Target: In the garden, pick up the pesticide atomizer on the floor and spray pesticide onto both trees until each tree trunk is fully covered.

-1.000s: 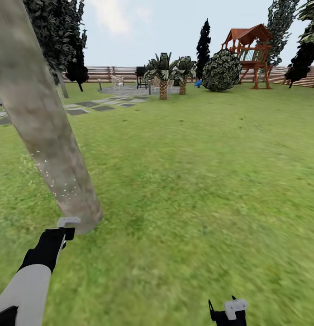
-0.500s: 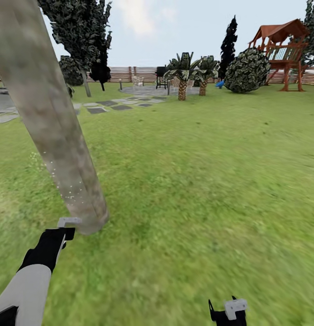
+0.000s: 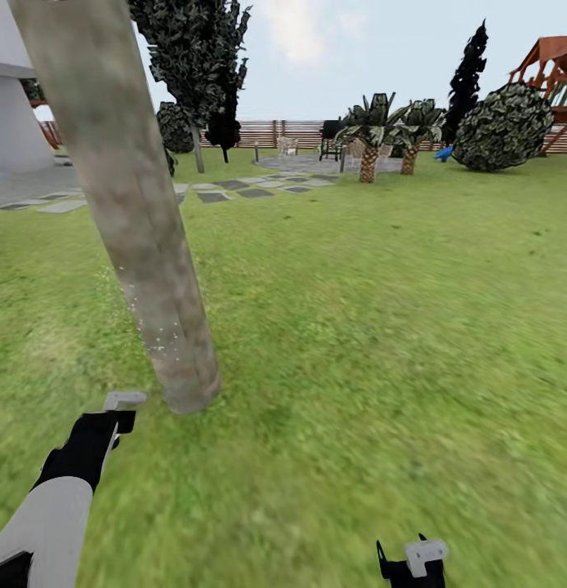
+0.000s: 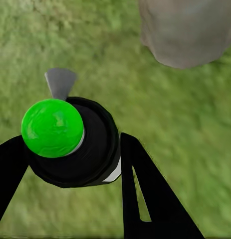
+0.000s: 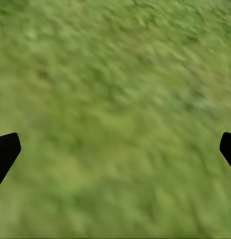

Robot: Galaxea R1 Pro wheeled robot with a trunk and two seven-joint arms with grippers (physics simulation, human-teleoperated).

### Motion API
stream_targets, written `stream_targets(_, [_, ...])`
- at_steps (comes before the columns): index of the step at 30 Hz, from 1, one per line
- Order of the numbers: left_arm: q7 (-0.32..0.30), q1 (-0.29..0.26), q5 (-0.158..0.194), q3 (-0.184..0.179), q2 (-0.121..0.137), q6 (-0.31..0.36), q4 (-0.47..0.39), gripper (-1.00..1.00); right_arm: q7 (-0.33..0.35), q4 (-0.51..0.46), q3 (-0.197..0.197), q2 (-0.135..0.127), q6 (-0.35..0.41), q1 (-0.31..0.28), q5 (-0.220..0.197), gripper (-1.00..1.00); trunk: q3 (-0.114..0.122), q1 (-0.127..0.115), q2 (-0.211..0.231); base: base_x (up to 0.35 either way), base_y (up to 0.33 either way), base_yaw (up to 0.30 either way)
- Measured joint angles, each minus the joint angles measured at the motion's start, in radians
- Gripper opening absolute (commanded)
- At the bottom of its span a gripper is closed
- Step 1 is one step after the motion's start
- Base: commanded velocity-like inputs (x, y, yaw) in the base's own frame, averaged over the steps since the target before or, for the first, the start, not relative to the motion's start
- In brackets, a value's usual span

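Left gripper (image 4: 70, 164) is squeezed shut around the pesticide atomizer (image 4: 78, 142), with one black finger (image 4: 145, 189) on each side of its round black top. On that top sits a shiny green ball (image 4: 53, 128), and a small grey nozzle (image 4: 60, 82) sticks out past it toward the grass. From the head camera, the left gripper (image 3: 112, 412) shows at the end of a black and white arm (image 3: 46, 506), low and just beside the foot of the tree trunk (image 3: 128, 204). A whitish bracket that is part of the gripper pokes out, close to the trunk, but I cannot tell if it touches. The trunk is thick, pale grey-brown and leans a little, and tiny white specks dot its lower part. Right gripper (image 3: 414, 563) hangs over bare grass (image 3: 357, 343), well apart from the trunk, and its two black tips (image 5: 5, 152) are spread wide with nothing between them. Farther from the trunk lie flat grey stepping stones (image 3: 234, 186). Past those stand two short palms (image 3: 390, 135), a big round bush (image 3: 504, 126), dark trees (image 3: 198, 65) and a red-brown wooden play tower (image 3: 557, 73). A brown slatted fence (image 3: 292, 132) runs along the far edge, and a white wall (image 3: 10, 114) stands beyond the trunk.
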Motion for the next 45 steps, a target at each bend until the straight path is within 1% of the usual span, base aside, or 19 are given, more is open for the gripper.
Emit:
stream_targets(7, [0.0,0.0,0.0,0.0,0.0,0.0,0.0,-1.0,0.0,0.0,0.0,0.0,0.0,0.0,0.0,1.0,0.0,0.0,0.0,0.085,-0.254,0.213])
stream_targets(21, [0.0,0.0,0.0,0.0,0.0,0.0,-0.003,-1.0,0.0,0.0,0.0,-0.003,-0.001,0.0,0.0,1.0,0.0,0.0,0.0,0.088,-0.263,0.004])
stream_targets(36, [0.0,0.0,0.0,0.0,0.0,0.0,-0.003,-1.0,0.0,0.0,0.0,-0.003,0.0,0.0,0.0,1.0,0.0,0.0,0.0,0.006,-0.27,0.003])
stream_targets(41, [-0.001,0.0,0.003,0.0,-0.002,0.0,-0.001,-1.0,0.0,0.0,0.0,-0.002,0.0,0.0,0.0,1.0,0.0,0.0,0.0,-0.065,-0.262,0.243])
stream_targets(45, [-0.001,0.0,0.004,-0.002,-0.008,-0.001,-0.012,-1.0,-0.002,-0.001,-0.002,-0.004,-0.001,0.0,-0.001,1.0,0.0,0.0,0.0,-0.042,-0.052,0.277])
